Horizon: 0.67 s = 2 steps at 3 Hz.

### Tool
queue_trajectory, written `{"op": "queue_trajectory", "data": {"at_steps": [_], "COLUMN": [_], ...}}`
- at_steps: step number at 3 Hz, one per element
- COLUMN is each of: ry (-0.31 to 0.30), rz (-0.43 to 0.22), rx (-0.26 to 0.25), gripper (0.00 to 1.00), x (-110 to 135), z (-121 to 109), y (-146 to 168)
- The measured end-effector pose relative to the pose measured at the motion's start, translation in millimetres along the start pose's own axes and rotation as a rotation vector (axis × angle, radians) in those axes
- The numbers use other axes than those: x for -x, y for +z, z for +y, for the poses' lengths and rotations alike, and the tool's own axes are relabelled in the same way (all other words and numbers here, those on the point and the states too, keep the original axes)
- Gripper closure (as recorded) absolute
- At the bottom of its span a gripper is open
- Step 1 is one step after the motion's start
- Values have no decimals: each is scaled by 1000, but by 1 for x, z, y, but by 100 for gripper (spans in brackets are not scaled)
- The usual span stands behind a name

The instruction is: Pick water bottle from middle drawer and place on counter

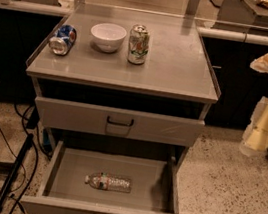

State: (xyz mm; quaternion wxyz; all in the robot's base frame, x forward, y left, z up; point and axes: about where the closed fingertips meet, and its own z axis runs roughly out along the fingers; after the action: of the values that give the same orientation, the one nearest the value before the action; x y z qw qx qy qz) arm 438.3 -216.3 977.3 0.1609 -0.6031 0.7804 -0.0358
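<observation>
The water bottle (108, 182) lies on its side on the grey floor of the open middle drawer (62, 178), cap pointing left. The drawer is pulled far out, its small handle at the front. The counter (180, 71) is the grey cabinet top above it. My gripper (265, 61) is at the far right of the view, level with the counter and well right of it, far from the bottle, with the white arm behind it.
On the counter stand a white bowl (107, 36) and an upright green-and-white soda can (138, 44); a blue crushed can (63, 39) lies at its left rim. The drawer front with a black handle (119, 122) is closed. Cables and a black bar (11, 176) lie on the floor at left.
</observation>
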Motion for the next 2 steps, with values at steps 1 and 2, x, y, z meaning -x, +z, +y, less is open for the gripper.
{"op": "queue_trajectory", "data": {"at_steps": [1,2], "ry": [-2,-38], "rz": [-7,17], "rx": [-5,-22], "gripper": [0,0], "x": [2,7], "z": [0,0], "y": [3,28]}}
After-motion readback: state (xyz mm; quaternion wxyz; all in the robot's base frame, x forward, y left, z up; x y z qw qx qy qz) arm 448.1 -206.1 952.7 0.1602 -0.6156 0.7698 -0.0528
